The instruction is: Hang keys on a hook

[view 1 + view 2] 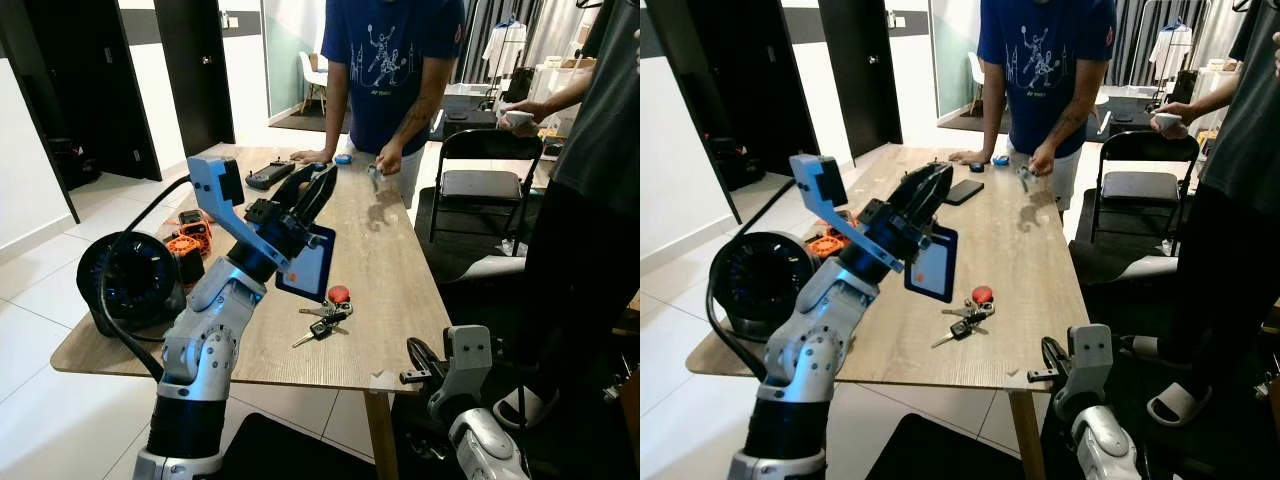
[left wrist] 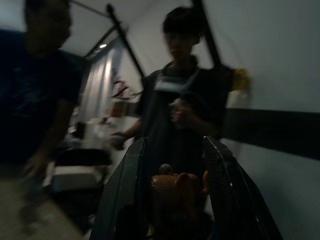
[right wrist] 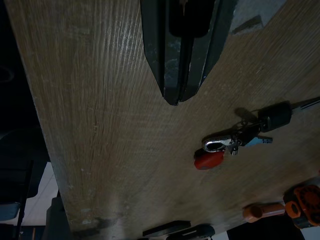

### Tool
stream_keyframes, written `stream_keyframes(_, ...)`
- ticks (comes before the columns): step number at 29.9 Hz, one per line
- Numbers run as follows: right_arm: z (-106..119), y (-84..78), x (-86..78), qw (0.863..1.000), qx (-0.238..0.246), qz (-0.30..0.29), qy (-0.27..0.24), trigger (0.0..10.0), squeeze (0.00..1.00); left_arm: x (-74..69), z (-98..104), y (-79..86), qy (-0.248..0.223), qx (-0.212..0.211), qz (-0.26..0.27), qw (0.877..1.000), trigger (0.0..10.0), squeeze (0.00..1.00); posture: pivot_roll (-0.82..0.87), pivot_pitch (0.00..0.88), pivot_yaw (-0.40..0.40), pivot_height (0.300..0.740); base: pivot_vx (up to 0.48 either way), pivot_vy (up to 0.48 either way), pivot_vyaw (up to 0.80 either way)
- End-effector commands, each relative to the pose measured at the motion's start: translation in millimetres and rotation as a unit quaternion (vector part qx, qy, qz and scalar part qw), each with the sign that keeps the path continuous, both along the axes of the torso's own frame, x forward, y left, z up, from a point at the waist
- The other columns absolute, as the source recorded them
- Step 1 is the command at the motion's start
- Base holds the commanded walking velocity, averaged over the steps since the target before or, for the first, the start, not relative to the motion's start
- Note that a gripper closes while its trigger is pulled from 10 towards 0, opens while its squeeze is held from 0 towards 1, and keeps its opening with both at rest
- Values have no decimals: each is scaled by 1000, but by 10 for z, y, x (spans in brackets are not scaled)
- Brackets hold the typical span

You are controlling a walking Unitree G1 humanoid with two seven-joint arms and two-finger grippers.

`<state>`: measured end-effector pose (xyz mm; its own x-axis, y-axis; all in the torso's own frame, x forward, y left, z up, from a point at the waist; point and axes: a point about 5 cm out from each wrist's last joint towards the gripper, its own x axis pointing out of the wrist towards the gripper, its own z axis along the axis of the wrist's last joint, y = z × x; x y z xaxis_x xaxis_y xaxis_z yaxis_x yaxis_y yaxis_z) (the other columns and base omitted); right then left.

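A bunch of keys (image 1: 323, 322) with a red tag (image 1: 339, 294) lies on the wooden table (image 1: 395, 260) near its front edge. At my left gripper a dark blue board (image 1: 310, 268) with a small orange spot hangs tilted in the air, partly hidden by my left arm. My left gripper (image 1: 314, 188) is raised above the table, pointing away toward the far end, its fingers (image 2: 222, 165) holding a small brown-orange object. At the table's front right corner my right gripper (image 3: 172, 100) is shut and holds nothing. The keys (image 3: 240, 134) lie a short way beyond its tip.
A black round device (image 1: 130, 282) and an orange tool (image 1: 190, 236) sit at the table's left. A controller (image 1: 270, 176) and a phone (image 1: 965, 190) lie farther back. A person in a blue shirt (image 1: 390, 60) leans on the far end. Another person (image 1: 590, 190) and a folding chair (image 1: 487, 180) stand to the right.
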<state>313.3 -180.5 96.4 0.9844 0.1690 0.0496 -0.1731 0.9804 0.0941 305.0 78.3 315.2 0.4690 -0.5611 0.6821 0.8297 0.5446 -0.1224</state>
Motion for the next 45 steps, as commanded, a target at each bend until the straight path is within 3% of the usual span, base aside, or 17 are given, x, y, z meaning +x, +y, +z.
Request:
stream_keyframes(1, -38, 2, -14, 1000, 7, -3, 7, 10000, 0, -64, 29, -44, -9, -7, -27, 1000, 10000, 0, 41, 60, 31, 740, 0, 0, 0)
stream_keyframes(11, 50, 24, 4, 1000, 21, -5, -20, 10000, 0, -69, 5, -80, -7, 6, -36, 999, 10000, 0, 41, 62, 29, 740, 0, 0, 0)
stream_keyframes(13, 193, 44, -2, 997, 23, 1, -69, 10000, 0, -71, 3, -69, -5, 8, -38, 999, 10000, 0, 43, 62, 29, 740, 0, 0, 0)
stream_keyframes(18, 284, 57, -7, 995, 16, 3, -97, 10000, 0, -60, -12, -62, -1, 12, -34, 999, 10000, 0, 43, 64, 31, 740, 0, 0, 0)
stream_keyframes(20, 464, 94, -21, 989, -14, 13, -149, 10000, 0, -19, -78, -54, 10, 30, -19, 999, 10000, 0, 41, 68, 33, 740, 0, 0, 0)
stream_keyframes(22, 464, 94, -21, 989, -14, 13, -149, 10000, 0, -19, -78, -54, 10, 30, -19, 999, 10000, 0, 41, 68, 33, 740, 0, 0, 0)
stream_keyframes(24, 617, 156, -29, 981, -47, 31, -184, 10000, 0, 43, -185, -47, 24, 60, 3, 998, 10000, 0, 39, 72, 35, 740, 0, 0, 0)
stream_keyframes(26, 617, 156, -29, 981, -47, 31, -184, 10000, 0, 43, -185, -47, 24, 60, 3, 998, 10000, 0, 39, 72, 35, 740, 0, 0, 0)
stream_keyframes(29, 730, 251, -4, 976, -83, 61, -194, 10000, 0, 114, -379, -40, 40, 109, 28, 993, 10000, 0, 35, 74, 35, 740, 0, 0, 0)
stream_keyframes(31, 730, 251, -4, 976, -83, 61, -194, 10000, 0, 114, -379, -40, 40, 109, 28, 993, 10000, 0, 35, 74, 35, 740, 0, 0, 0)
stream_keyframes(32, 753, 287, 13, 974, -96, 73, -192, 10000, 0, 134, -476, -38, 48, 130, 36, 990, 10000, 0, 35, 73, 33, 740, 0, 0, 0)
stream_keyframes(45, 756, 328, 109, 976, -127, 86, -158, 10000, 0, 107, -1006, -48, 75, 226, 34, 971, 10000, 0, 35, 80, 23, 740, 0, 0, 0)
